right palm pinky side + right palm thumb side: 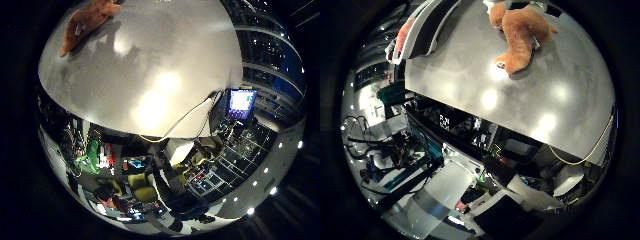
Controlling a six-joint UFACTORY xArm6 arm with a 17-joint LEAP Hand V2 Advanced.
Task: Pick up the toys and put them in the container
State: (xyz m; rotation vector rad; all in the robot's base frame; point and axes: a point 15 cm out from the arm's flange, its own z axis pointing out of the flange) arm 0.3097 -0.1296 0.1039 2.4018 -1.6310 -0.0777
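An orange-brown plush toy lies on the grey table, a white tag showing on its side. The little finger side view shows the same toy near the table's far rim. A white-rimmed dark container stands at the table's edge, a short way from the toy, with something pinkish-orange at its outer side. My right hand is above the table, well clear of the toy, and none of it shows in either view.
The table's edge runs across both views, with a cluttered room beyond it. Out there are a lit monitor, a green object and a white cylinder on the floor.
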